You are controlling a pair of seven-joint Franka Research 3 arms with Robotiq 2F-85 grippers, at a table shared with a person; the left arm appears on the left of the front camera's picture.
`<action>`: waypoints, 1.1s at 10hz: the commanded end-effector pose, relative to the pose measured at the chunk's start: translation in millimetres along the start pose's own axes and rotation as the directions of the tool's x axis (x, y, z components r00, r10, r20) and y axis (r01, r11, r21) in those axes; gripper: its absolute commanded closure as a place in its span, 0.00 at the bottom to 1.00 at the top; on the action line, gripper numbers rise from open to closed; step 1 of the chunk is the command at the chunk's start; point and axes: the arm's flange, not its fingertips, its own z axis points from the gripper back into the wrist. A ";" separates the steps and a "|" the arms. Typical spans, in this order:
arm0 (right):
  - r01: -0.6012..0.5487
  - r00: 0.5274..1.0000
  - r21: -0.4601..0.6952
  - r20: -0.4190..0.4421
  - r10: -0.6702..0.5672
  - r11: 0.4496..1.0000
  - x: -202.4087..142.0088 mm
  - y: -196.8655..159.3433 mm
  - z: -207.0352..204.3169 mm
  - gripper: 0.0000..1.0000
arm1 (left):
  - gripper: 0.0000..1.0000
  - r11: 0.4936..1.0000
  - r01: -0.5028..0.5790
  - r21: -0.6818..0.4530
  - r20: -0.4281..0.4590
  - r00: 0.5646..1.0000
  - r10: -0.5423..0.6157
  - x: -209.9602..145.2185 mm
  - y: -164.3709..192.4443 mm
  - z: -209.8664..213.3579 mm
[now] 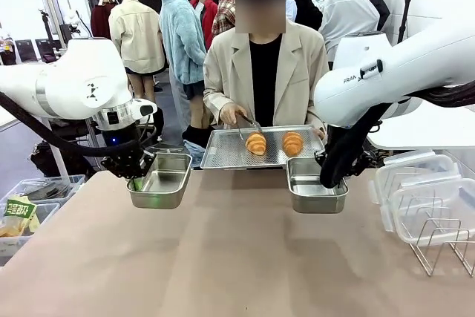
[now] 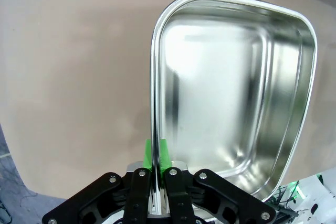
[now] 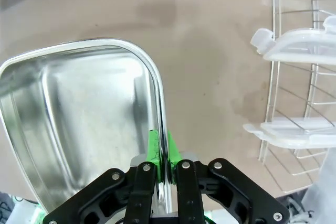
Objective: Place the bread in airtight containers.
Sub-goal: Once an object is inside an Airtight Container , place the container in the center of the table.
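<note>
Two golden-brown bread rolls [image 1: 256,143] [image 1: 292,142] lie on a perforated steel tray [image 1: 223,152] that the person holds at the far side; the person's tongs touch the left roll. My left gripper [image 1: 139,176] is shut on the rim of an empty steel container [image 1: 161,181]; in the left wrist view its green pads [image 2: 164,153] pinch the container's [image 2: 231,87] wall. My right gripper [image 1: 330,177] is shut on the rim of the second empty container [image 1: 313,185], whose wall [image 3: 94,124] is clamped between the green pads [image 3: 152,148] in the right wrist view.
Clear plastic lids [image 1: 419,191] rest on a wire rack [image 1: 441,243] at the right, also seen as lids [image 3: 299,45] on the rack [image 3: 294,103] in the right wrist view. Plastic bins [image 1: 30,213] stand off the table's left edge. The near tabletop [image 1: 237,265] is bare.
</note>
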 end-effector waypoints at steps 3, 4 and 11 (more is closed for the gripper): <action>0.014 1.000 0.002 0.020 -0.014 1.000 -3.3 -0.6 0.3 1.00 | 1.00 1.000 0.020 -0.001 0.012 1.000 -0.020 -1.3 2.1 0.7; 0.014 1.000 0.002 0.020 -0.014 1.000 -3.3 -0.6 0.3 1.00 | 1.00 1.000 0.020 -0.001 0.012 1.000 -0.020 -1.3 2.1 0.7; 0.014 1.000 0.002 0.020 -0.014 1.000 -3.3 -0.6 0.3 1.00 | 1.00 1.000 0.020 -0.001 0.012 1.000 -0.020 -1.3 2.1 0.7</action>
